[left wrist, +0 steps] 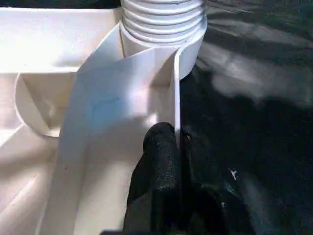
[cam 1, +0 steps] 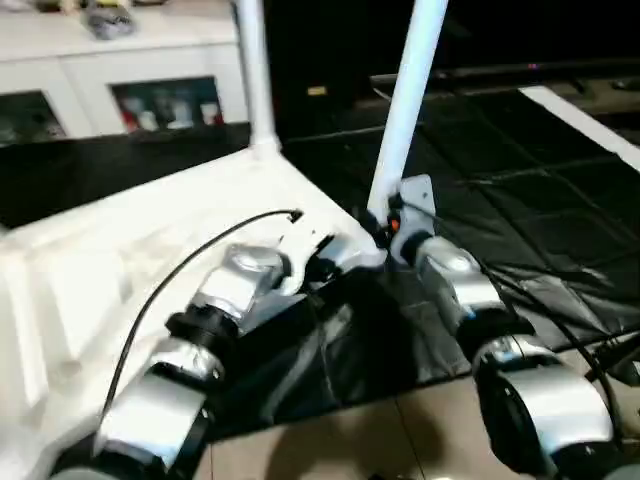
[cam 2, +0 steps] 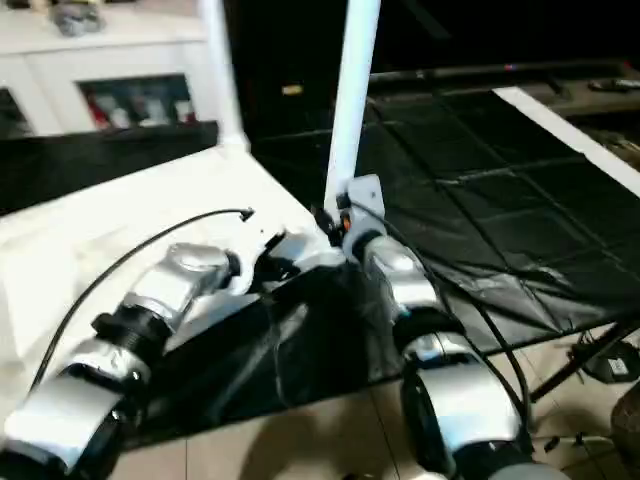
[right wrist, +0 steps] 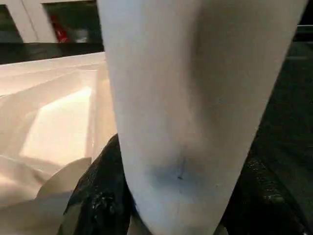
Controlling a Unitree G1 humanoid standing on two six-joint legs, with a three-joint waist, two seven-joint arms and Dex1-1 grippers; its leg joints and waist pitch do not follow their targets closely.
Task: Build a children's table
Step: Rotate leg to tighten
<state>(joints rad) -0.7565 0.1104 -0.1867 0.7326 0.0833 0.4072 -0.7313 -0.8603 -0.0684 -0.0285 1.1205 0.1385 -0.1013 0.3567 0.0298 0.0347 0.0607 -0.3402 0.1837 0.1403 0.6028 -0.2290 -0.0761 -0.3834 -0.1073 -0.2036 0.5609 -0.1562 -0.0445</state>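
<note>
The children's table lies upside down, its white top (cam 1: pixel 150 250) showing a ribbed underside. Two white legs stand upright in corner sockets: one at the far corner (cam 1: pixel 255 70), one at the near right corner (cam 1: pixel 410 100). My left gripper (cam 1: pixel 330 262) is shut on the top's thin edge wall (left wrist: pixel 177 88), one black finger (left wrist: pixel 159 156) on each side, just below the threaded base of the near leg (left wrist: pixel 164 19). My right gripper (cam 1: pixel 385 225) is shut around that same leg (right wrist: pixel 186 98) low down, with its fingers (right wrist: pixel 98 200) on either side.
A black mat (cam 1: pixel 520 180) covers a raised work table under and to the right of the children's table. A white glass-door cabinet (cam 1: pixel 150 90) stands at the back left. Tiled floor (cam 1: pixel 340 440) lies nearest me. A black cable (cam 1: pixel 190 260) loops over my left forearm.
</note>
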